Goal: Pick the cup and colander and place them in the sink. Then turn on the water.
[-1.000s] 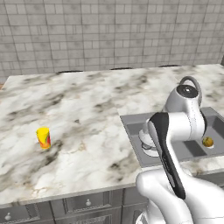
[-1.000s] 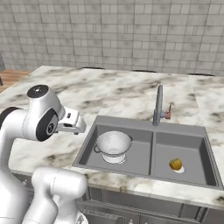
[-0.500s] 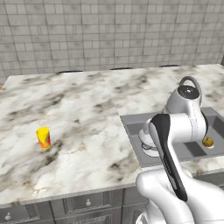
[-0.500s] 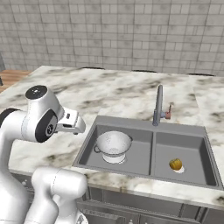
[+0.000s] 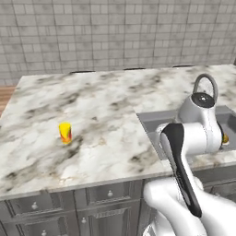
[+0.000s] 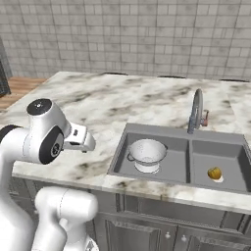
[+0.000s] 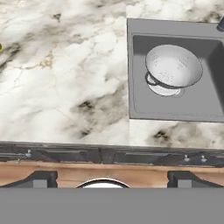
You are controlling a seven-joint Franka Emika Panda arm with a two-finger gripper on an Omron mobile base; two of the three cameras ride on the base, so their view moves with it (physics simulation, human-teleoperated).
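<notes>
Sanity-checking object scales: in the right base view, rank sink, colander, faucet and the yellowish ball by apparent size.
1. sink
2. colander
3. faucet, tall but thin, so its place against the colander is unsure
4. yellowish ball, in the other basin

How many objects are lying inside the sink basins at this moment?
2. The colander sits in the left basin of the sink; a round yellowish-brown ball lies in the right basin. The cup is out on the counter. The basins' near corners may hide something.
</notes>
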